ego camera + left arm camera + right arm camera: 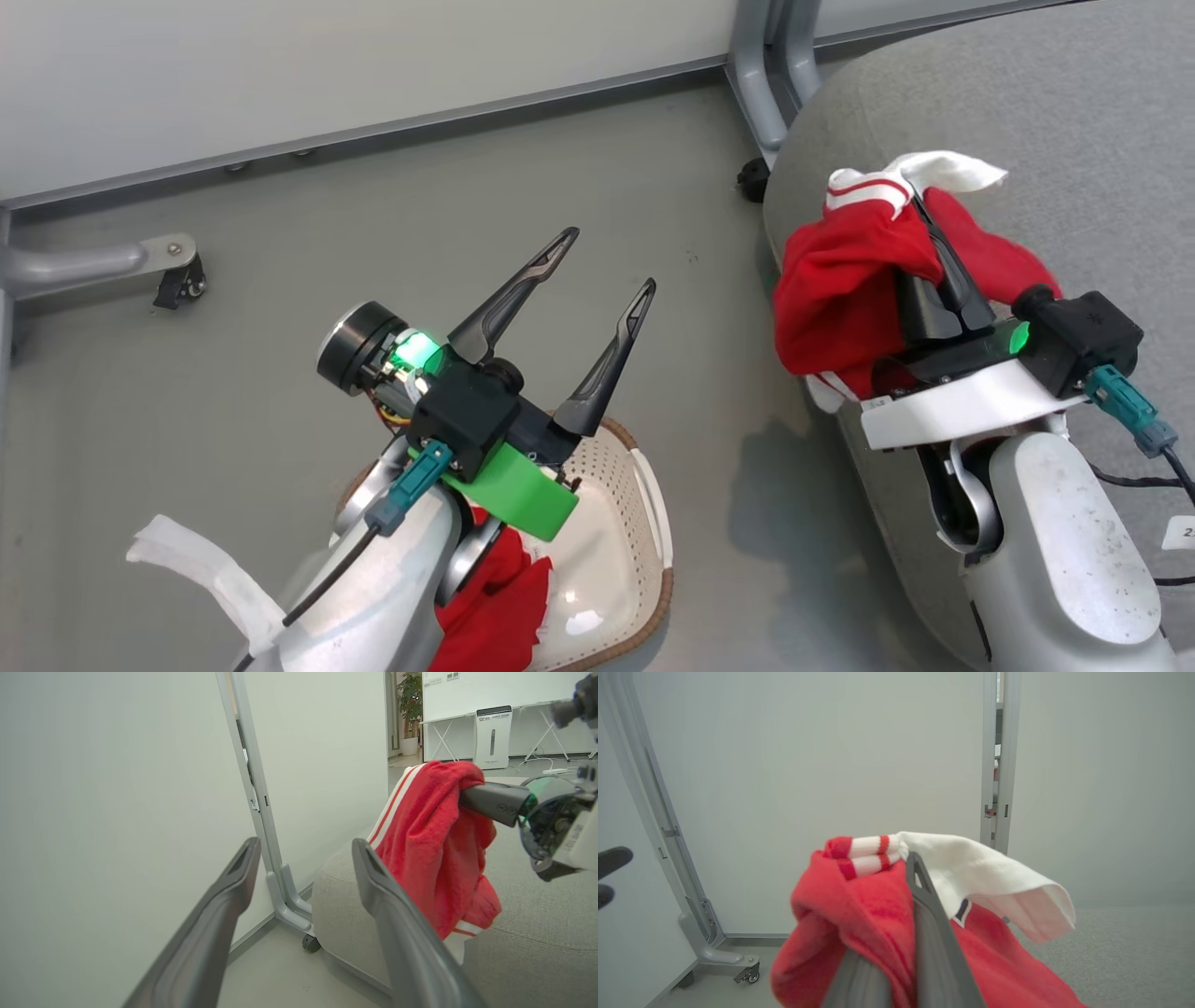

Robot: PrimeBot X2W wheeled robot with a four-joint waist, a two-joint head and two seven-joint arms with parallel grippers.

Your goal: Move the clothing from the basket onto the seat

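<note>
one garment (840, 289) in right claw (921, 203)

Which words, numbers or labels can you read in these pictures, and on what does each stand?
"2", then cut off: white tag at the head view's right edge.
Lettering on the white wrist housing: blurred, unreadable.
Logo on the white appliance: too small.
Dark label on the clothing: unreadable.
</note>
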